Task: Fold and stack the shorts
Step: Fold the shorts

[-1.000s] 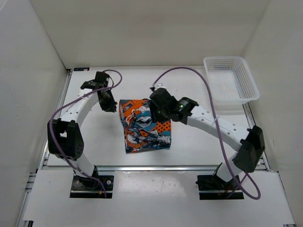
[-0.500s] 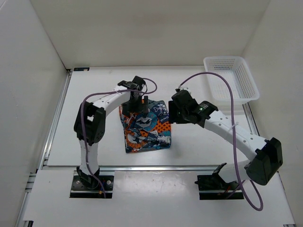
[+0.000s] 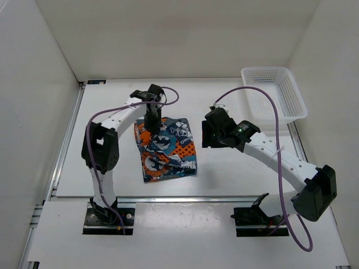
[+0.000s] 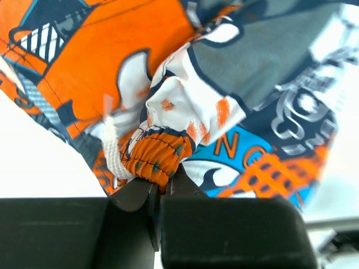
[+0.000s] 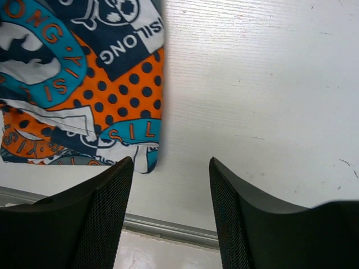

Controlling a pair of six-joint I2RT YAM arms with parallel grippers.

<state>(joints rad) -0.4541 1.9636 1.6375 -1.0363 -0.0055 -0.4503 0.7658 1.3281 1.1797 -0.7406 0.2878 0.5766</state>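
Note:
The shorts point(image 3: 166, 148), a folded patchwork bundle of orange, teal, navy and white, lie on the white table in the middle of the top view. My left gripper point(image 3: 151, 119) is at their far edge, shut on the gathered orange waistband point(image 4: 160, 157) beside the white drawstring point(image 4: 114, 151). My right gripper point(image 3: 206, 134) is open and empty, just right of the shorts and above the table. In the right wrist view the shorts point(image 5: 78, 84) fill the upper left, and the fingers point(image 5: 106, 213) frame bare table.
A white plastic mesh basket point(image 3: 273, 92) stands at the back right of the table. A metal rail point(image 5: 168, 230) runs along the table's near edge. White walls enclose the table on the left, back and right.
My left gripper has closed on the waistband and pulled the shorts a little left. My right gripper has let go and drawn back to the right of the shorts.

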